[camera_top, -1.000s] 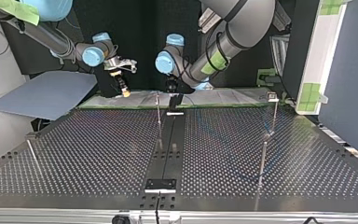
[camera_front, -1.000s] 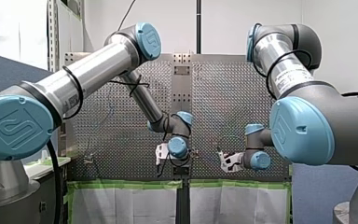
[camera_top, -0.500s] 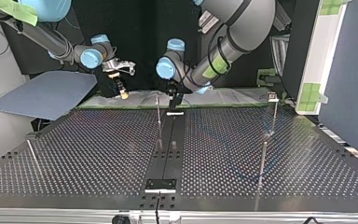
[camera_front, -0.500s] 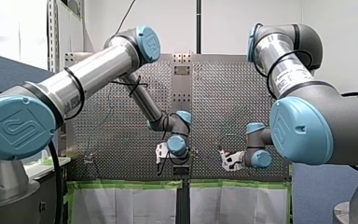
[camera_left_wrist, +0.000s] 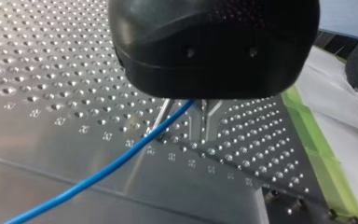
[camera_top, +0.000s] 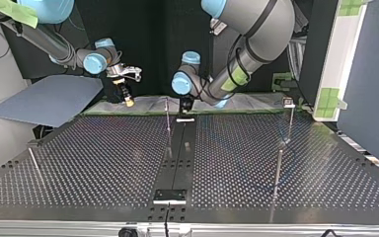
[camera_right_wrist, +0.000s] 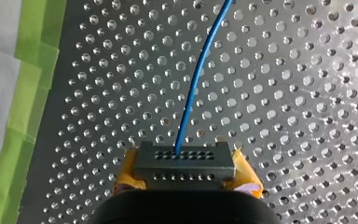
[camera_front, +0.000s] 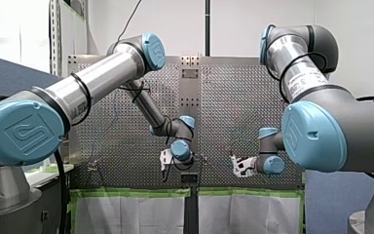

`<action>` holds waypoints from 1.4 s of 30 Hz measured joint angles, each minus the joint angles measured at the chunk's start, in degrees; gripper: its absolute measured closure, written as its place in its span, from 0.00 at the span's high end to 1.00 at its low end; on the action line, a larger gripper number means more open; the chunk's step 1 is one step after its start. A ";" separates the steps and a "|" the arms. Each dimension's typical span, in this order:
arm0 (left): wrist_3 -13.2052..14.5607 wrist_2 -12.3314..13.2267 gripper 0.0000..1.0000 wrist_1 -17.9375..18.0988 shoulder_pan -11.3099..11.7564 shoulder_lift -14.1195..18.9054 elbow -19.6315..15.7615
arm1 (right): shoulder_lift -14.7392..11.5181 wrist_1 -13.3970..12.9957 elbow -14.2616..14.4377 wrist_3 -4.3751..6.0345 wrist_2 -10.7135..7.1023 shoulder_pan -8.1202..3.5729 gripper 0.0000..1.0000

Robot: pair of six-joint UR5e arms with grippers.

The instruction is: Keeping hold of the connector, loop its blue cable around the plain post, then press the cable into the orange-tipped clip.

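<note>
Front view shows two arms over a table full of small holes. My left gripper low, near the middle strip. My right gripper well apart from it, toward the view's right. Too small here to tell how the jaws stand. Top view shows my right gripper by the far edge of the table, at the view's left, with a yellow tip pointing down. My left gripper near the middle, close to a thin post. More posts toward the view's right. No way to tell here which one is the plain one. Left wrist view shows a black body and two metal fingers a little apart, not pinching. Blue cable running between them and away over the table. Right wrist view shows yellow pads tight on both ends of the grey connector. Cable coming out of the connector's middle, then off ahead over the holes. Green tape along the table edge to one side.
</note>
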 joint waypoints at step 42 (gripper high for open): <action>0.60 0.15 0.07 -2.70 1.57 -0.01 6.19 | 0.00 1.94 -6.70 0.01 -2.57 -2.83 0.00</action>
